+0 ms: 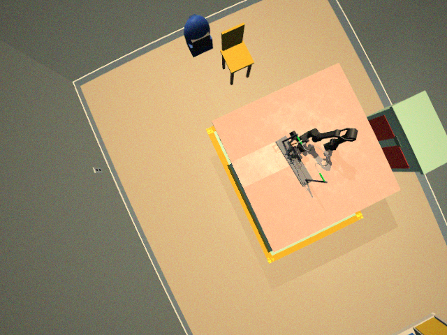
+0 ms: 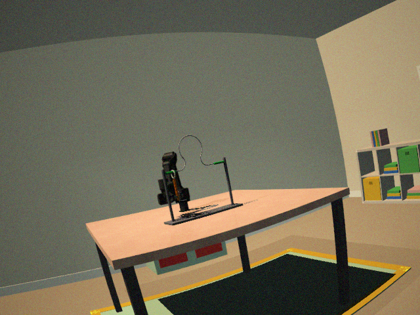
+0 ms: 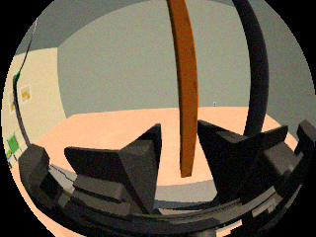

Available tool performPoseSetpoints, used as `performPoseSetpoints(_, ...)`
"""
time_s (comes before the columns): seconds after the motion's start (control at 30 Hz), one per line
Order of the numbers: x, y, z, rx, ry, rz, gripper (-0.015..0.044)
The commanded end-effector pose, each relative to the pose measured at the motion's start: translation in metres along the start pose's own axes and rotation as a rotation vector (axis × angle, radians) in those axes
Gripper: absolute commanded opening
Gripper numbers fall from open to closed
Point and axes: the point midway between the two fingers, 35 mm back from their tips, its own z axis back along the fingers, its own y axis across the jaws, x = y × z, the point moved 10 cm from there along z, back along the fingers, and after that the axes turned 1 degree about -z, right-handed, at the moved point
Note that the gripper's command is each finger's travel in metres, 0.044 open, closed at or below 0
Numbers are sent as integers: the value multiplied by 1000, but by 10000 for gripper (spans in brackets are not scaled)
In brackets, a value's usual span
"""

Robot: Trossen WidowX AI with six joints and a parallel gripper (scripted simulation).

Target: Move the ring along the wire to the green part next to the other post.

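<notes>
Pink-topped table (image 1: 288,216) (image 2: 135,233) (image 3: 99,129), supporting a black robot arm (image 1: 325,135) (image 2: 169,163) and a long grey base plate (image 1: 297,173) (image 2: 220,210). Two dark posts stand upright at its ends, the near post (image 2: 168,196) (image 3: 259,69) and the far post (image 1: 316,181) (image 2: 228,181) (image 3: 21,116), joined by a looping wire (image 2: 189,135). The gripper (image 1: 292,143) (image 2: 174,196) (image 3: 178,125) is partly open; its fingers flank the orange handle (image 2: 175,188) (image 3: 187,89), with visible space on both sides in the wrist view. The handle's long axis is close to vertical, slightly tilted, its free end pointing down toward the table. Above it, the small pale ring (image 2: 174,178) is at the wire beside the near post; exact contact there is too small to tell.
</notes>
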Motion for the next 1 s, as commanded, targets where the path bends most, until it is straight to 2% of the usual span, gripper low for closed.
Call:
performPoseSetpoints(0.0, 0, 0, 0, 0, 0, 0, 107)
performPoseSetpoints(0.1, 0, 0, 0, 0, 0, 0, 29)
performPoseSetpoints(0.17, 0, 0, 0, 0, 0, 0, 15)
performPoseSetpoints(0.37, 0, 0, 0, 0, 0, 0, -142)
performPoseSetpoints(0.97, 13, -1, 0, -6, 0, -4, -150)
